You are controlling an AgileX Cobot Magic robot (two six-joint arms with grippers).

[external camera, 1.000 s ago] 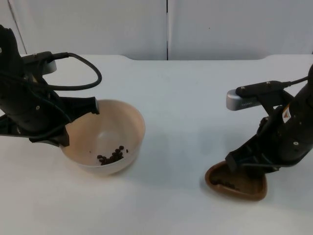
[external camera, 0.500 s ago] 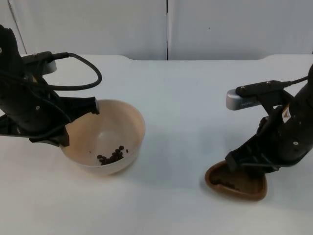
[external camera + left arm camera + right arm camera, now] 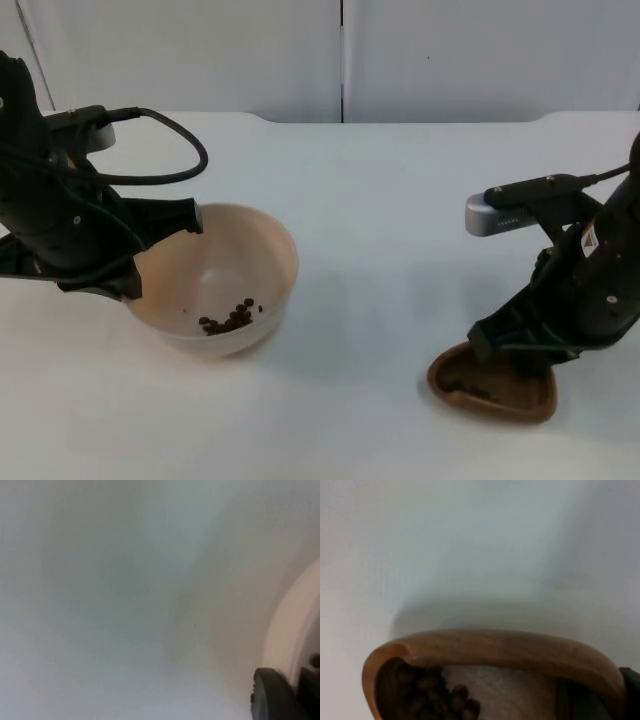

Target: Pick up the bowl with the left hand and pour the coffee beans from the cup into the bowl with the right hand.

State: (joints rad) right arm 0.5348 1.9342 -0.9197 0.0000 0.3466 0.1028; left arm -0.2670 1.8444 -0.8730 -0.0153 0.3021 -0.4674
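gripping the near-left rim of the cream bowl (image 3: 215,280), the left gripper (image 3: 135,262) has its fingers closed on the wall, one black finger (image 3: 272,695) outside the pale rim and one inside. the bowl sits at the left side of the white table (image 3: 380,210), and a small cluster of coffee beans (image 3: 230,320) lies at its bottom. whether the bowl is lifted off the surface or resting on it, i cannot tell.

over on the right, well apart from the bowl, the right gripper (image 3: 520,345) is down on the back edge of the brown wooden cup (image 3: 492,385), a shallow, rounded-triangle dish near the front of the table. its fingers are clamped on that rim. the right wrist view shows the curved wooden rim (image 3: 495,647) up close, with a heap of dark beans (image 3: 435,697) tucked into one end of the cup. the cup looks roughly level, its open side up. a shadow falls on the table beside it.
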